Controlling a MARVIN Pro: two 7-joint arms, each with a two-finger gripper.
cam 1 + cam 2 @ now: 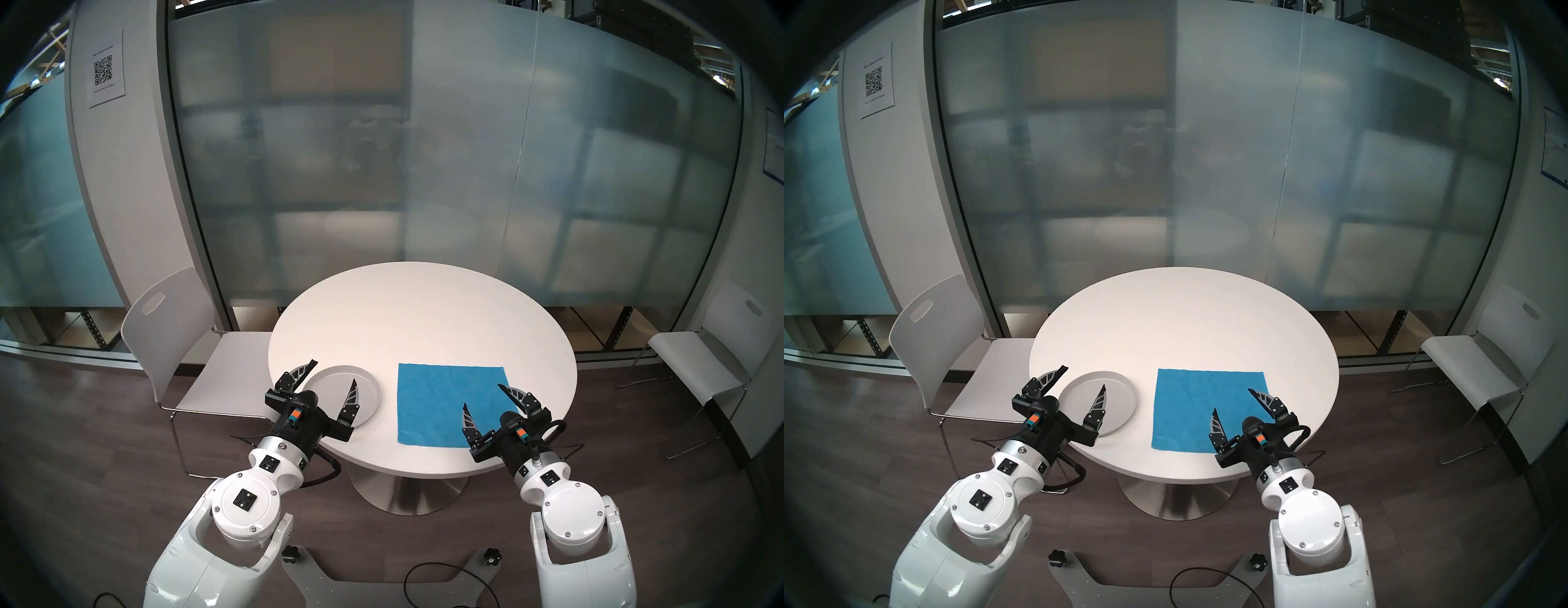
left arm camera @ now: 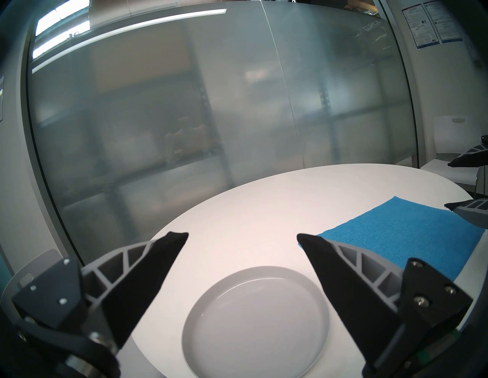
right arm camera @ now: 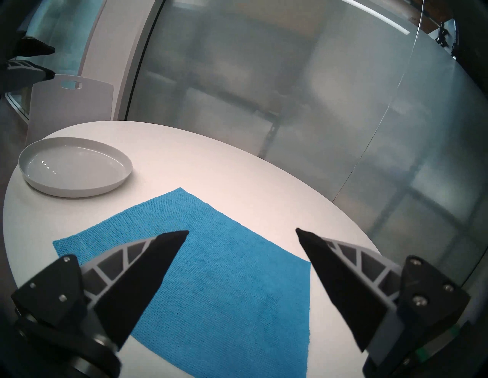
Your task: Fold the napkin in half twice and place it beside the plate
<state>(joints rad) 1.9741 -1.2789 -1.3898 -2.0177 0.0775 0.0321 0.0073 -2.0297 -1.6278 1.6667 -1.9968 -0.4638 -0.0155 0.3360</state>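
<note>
Napkin, a blue terry cloth, lies flat and unfolded on the round white table, just right of the grey-white plate, leaving its edges reachable. Left gripper above the plate and right gripper over the cloth's near-right corner both hang spread wide and empty, likely poised for the first fold.

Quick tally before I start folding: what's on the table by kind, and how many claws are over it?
Napkin, blue, spread flat: 1
Plate, pale grey, empty: 1
Claws, both open and holding nothing: 2, the left claw above the plate, the right claw above the napkin
Total: 4, all on or over the round white table
</note>
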